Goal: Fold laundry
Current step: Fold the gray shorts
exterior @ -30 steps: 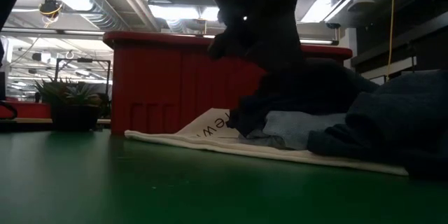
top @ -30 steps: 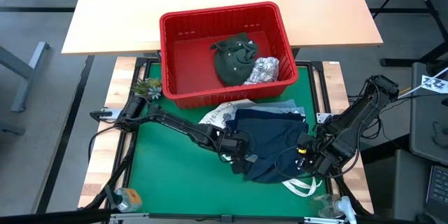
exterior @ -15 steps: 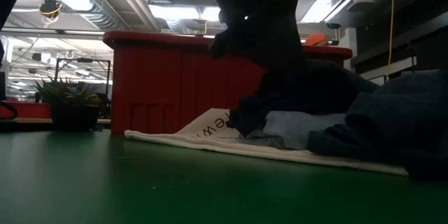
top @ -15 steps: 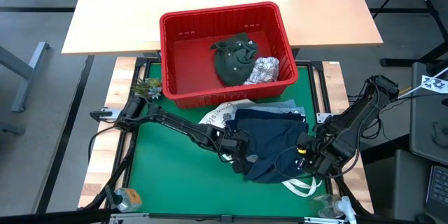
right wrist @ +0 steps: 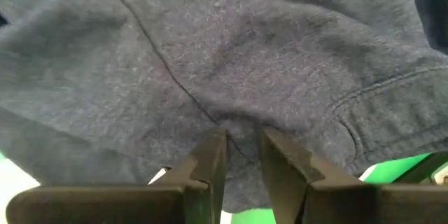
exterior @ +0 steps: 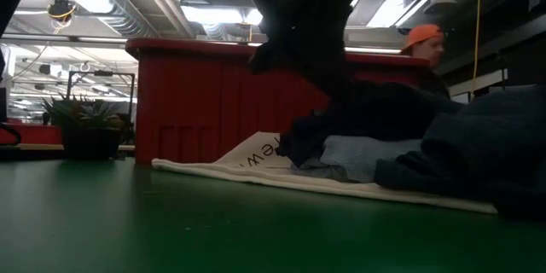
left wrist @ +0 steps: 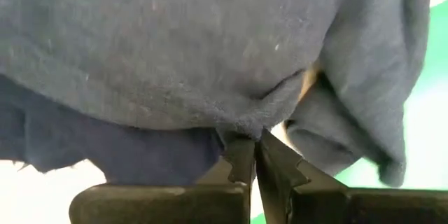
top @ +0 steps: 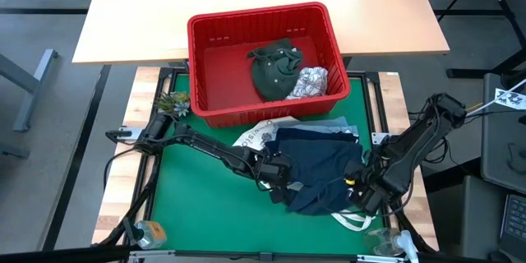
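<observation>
A navy blue garment lies rumpled on the green mat in front of the red basket, its opposite edges at the clenched left gripper and part-open right gripper, which should lift evenly, keeping the cloth taut.

Green mat open on the left; red basket blocks the far side, navy garment and tote fill centre-right.
</observation>
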`<state>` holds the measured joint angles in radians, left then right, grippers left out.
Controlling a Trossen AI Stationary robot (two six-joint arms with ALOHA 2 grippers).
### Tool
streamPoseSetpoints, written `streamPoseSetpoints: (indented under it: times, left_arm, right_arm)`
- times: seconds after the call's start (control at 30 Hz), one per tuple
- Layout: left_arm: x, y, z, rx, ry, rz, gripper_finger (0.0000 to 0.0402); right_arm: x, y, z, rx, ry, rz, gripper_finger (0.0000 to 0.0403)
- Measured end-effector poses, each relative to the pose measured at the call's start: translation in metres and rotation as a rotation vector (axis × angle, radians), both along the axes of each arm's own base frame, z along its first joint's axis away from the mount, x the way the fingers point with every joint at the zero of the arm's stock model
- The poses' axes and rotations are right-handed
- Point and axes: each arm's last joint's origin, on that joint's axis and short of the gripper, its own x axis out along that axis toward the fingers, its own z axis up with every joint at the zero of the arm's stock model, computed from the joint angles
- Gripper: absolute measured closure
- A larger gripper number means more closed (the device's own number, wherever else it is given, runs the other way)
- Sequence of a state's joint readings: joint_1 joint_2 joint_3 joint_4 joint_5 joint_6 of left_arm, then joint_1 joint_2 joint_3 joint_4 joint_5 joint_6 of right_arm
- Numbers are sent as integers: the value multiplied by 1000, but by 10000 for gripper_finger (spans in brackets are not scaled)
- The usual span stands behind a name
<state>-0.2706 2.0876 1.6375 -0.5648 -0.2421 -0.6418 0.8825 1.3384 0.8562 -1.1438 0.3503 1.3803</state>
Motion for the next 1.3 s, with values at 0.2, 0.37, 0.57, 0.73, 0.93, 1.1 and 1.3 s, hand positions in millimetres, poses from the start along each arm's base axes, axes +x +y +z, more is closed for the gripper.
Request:
streamPoseSetpoints:
  times: [0.2, 0.37, 0.57, 0.73, 0.93, 1.1, 1.3]
  left_arm:
    - [-12, -7, -6, -3, 124, -38, 399]
    - [-19, -12, -8, 14, 182, -53, 398]
    - [-19, -13, -8, 16, 182, -54, 394]
    - [-20, -13, -8, 15, 193, -57, 358]
    - [-20, -12, -7, -55, 207, -67, 308]
    - [-23, -11, 4, -102, 195, -88, 296]
    - [-28, -19, 22, -114, 129, -113, 304]
  right_arm:
    - [3, 6, -14, -24, 103, -7, 315]
    - [3, 9, -21, -16, 160, -14, 315]
    - [3, 9, -21, -18, 164, -12, 315]
    - [3, 9, -21, -10, 181, -13, 315]
    - [2, 9, -15, -10, 198, 33, 315]
    - [3, 10, 6, -39, 224, 34, 315]
    - [10, 20, 31, 15, 189, 88, 315]
